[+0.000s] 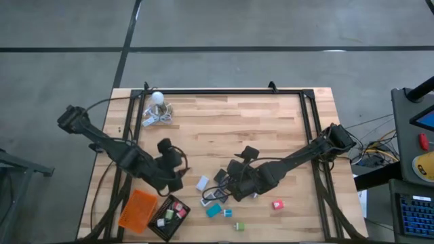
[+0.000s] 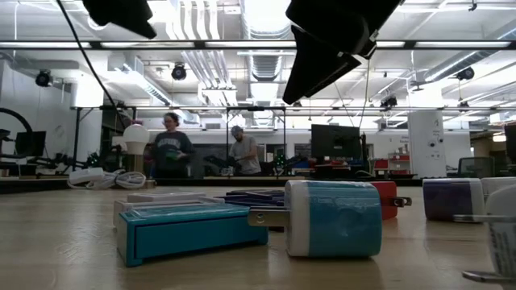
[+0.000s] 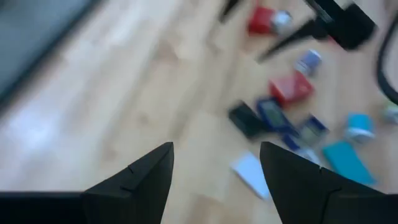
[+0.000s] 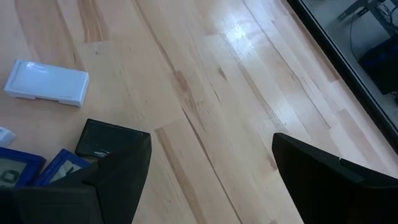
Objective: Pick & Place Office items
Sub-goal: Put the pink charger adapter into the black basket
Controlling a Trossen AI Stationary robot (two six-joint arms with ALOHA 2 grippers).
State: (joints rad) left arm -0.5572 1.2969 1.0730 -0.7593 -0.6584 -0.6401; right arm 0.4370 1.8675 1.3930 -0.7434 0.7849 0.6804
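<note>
Hovering near the table's (image 1: 271, 129) front edge, your right gripper (image 1: 230, 191) spreads its fingers over loose items (image 1: 213, 196); left gripper (image 1: 178, 177), fingers apart, empty, moves near trays (image 1: 139, 210).

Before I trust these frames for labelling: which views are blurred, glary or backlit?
Left wrist view: smeared, the office items soft beyond the open left gripper. Right wrist view: sharp, with glare on the table beyond the open right gripper. Low view: bright ceiling lights leave the arms as silhouettes. High view: evenly lit.
</note>
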